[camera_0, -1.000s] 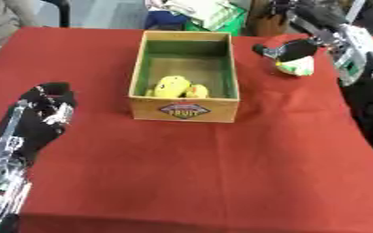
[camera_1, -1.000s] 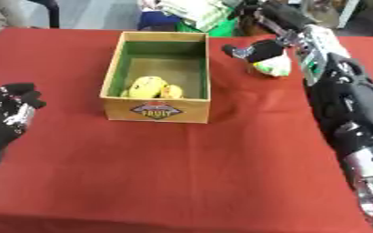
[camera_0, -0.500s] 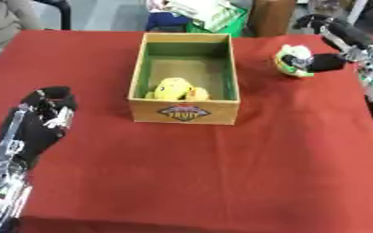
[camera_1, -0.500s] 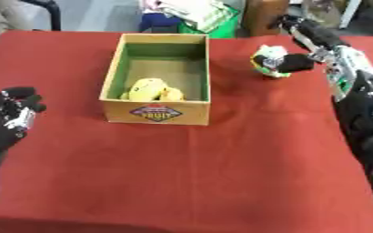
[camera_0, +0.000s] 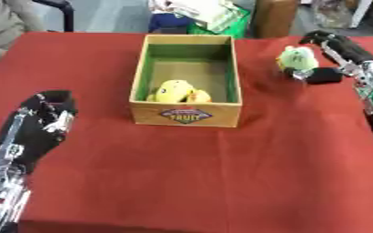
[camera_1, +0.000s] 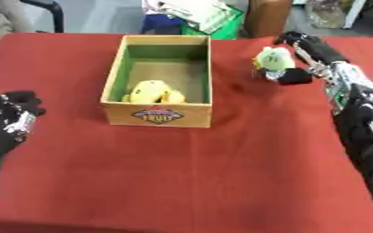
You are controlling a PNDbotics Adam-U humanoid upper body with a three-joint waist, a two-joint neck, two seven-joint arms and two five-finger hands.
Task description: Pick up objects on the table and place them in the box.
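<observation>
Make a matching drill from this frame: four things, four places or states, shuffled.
Things:
1. yellow toy
2. green toy
3. left hand
4. box

Places or states:
A. held idle above the cloth at the view's left edge
B. mid-table, open top, label on its near wall
C. inside the box, at its near end
D. right of the box, held by the right hand

Pairs: 1-C, 2-D, 3-A, 4-B
</observation>
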